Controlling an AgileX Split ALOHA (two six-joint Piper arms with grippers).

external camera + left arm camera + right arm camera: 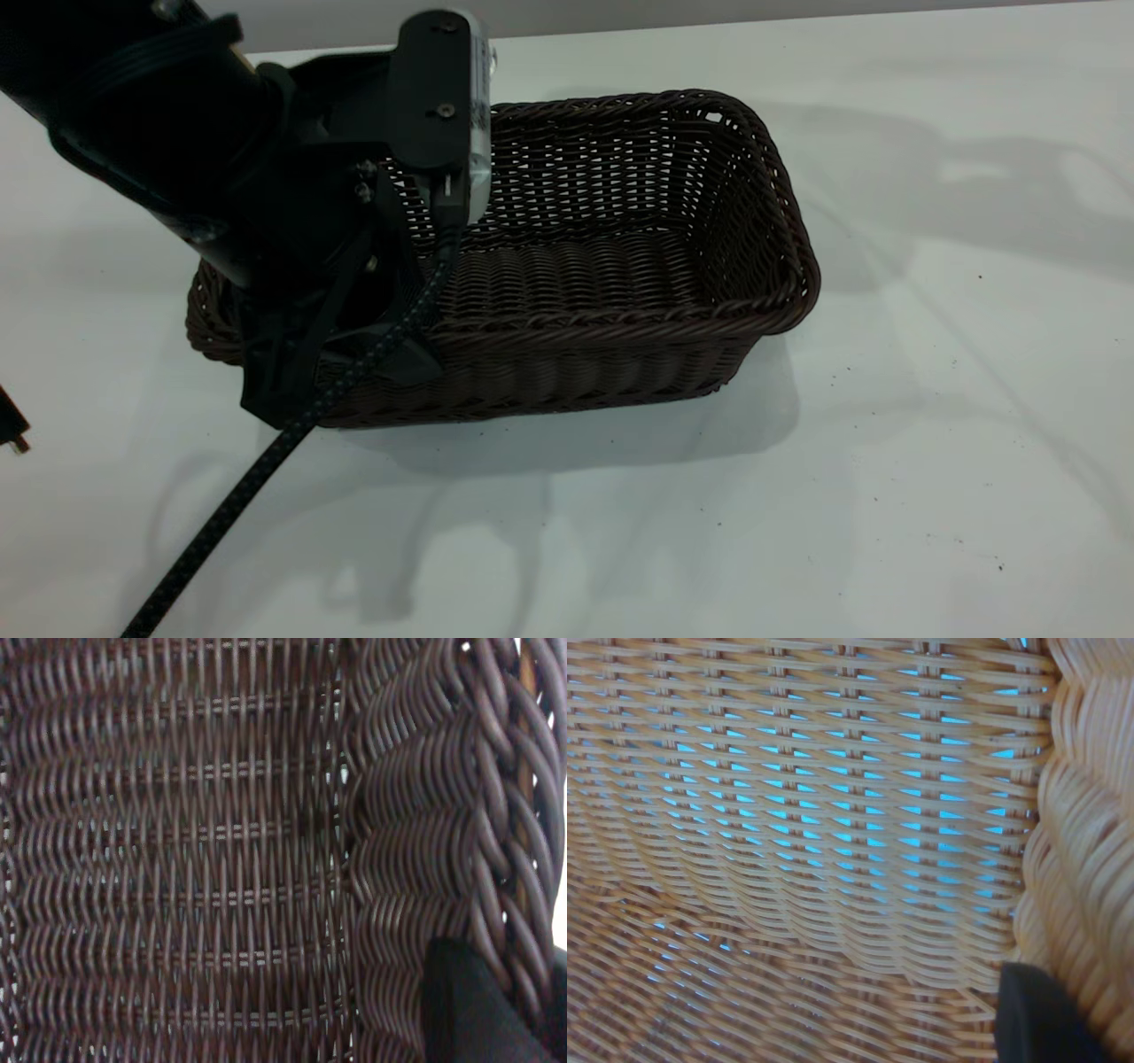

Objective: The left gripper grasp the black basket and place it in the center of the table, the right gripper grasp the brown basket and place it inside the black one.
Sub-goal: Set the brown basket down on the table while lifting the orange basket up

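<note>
The black basket (611, 266) sits on the white worktop (930, 443). The left gripper (337, 354) pinches its rim at one end to move it. The right gripper (1041, 1014) clamps the brown basket (815, 833), ready to drop it in.

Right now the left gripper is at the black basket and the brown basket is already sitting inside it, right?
Not quite. The left gripper is at the black basket, but the exterior view shows that basket empty. The brown basket appears only in the right wrist view, not inside the black one.
</note>
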